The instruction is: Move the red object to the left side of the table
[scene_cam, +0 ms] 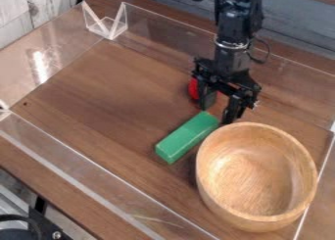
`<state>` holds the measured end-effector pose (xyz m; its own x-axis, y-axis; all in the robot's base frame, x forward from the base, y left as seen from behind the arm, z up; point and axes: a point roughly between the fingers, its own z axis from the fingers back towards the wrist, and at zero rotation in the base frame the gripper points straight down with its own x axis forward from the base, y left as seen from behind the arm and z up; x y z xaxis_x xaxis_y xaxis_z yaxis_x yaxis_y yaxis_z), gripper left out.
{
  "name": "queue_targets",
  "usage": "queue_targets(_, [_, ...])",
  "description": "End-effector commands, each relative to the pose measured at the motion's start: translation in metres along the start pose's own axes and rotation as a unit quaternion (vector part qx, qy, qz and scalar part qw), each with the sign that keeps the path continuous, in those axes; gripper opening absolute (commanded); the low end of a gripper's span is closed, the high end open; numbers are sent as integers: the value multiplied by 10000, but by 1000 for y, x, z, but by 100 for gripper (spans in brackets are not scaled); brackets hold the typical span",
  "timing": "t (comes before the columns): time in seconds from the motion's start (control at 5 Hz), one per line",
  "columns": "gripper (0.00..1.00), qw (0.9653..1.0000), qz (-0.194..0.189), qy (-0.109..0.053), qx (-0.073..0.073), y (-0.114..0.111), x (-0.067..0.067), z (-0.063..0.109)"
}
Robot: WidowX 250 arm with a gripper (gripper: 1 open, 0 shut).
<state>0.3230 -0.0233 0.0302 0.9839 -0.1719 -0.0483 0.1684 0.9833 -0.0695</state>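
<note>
The red object (195, 87) lies on the brown table (105, 97) just behind the green block. Only its left edge shows, because the black gripper (222, 99) points straight down in front of it. The fingers (205, 93) stand in front and to the right of the toy, drawn in close to it. Whether they press on it is hidden from this view.
A green rectangular block (187, 137) lies diagonally in front of the gripper. A large wooden bowl (257, 173) fills the near right corner. Low clear acrylic walls (78, 175) ring the table, and a clear bracket (105, 21) stands at the far left.
</note>
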Motion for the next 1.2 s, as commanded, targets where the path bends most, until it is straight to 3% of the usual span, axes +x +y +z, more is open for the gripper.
queue_targets(0.0, [0,9983,-363,-452,-27,-1,5,35])
queue_targets(0.2, [100,9964,-695,-469,-148,-3,5,40])
queue_targets(0.6, [100,9956,-727,-529,-264,-5,9,65])
queue_targets(1.0, [100,9970,-541,-502,-230,0,18,61])
